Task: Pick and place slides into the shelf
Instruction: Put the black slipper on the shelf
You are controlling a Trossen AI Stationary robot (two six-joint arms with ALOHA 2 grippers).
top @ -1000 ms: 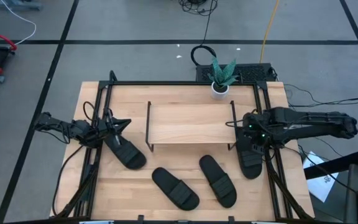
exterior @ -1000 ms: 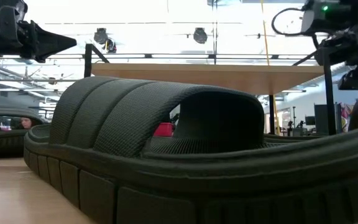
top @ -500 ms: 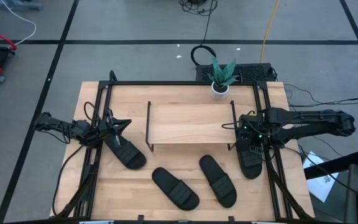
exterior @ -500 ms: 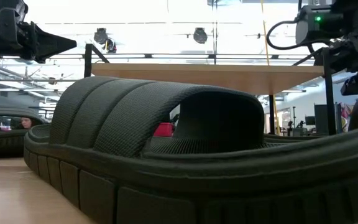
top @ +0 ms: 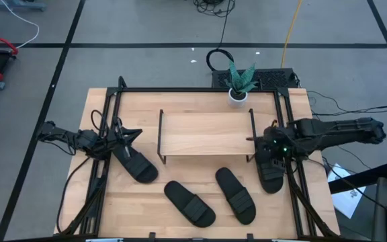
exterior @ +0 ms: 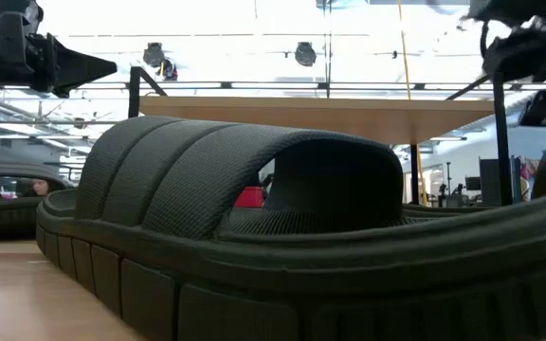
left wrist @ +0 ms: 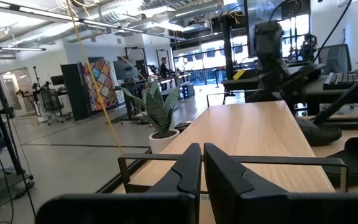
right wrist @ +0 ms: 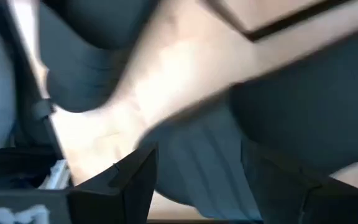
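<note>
Four black slides lie sole-down on the table in the high view: one by the left arm (top: 137,165), two near the front edge (top: 189,204) (top: 236,195), one at the right (top: 270,172). The shelf (top: 205,133) stands mid-table on its black wire frames. My right gripper (top: 269,153) hangs open over the right-hand slide, pointing down; in the right wrist view its fingers (right wrist: 135,180) straddle the slide's dark body (right wrist: 303,112). My left gripper (top: 130,135) waits shut at the left, above the far end of the left slide. My right gripper (right wrist: 197,163) stands open right over the right-hand slide, coming from above. The wrist view is smeared, and I cannot tell whether a finger touches the slide, which still lies on the table.
A potted plant (top: 238,84) stands at the far edge behind the shelf. Black rails run along the table's sides (top: 291,181). In the low view one front slide (exterior: 254,218) fills the foreground below the shelf board (exterior: 330,112).
The right arm has kept shifting over the right-hand slide, its wrist swinging a little toward the table's right edge, and it is still moving. The slides and the shelf lie where they were.
</note>
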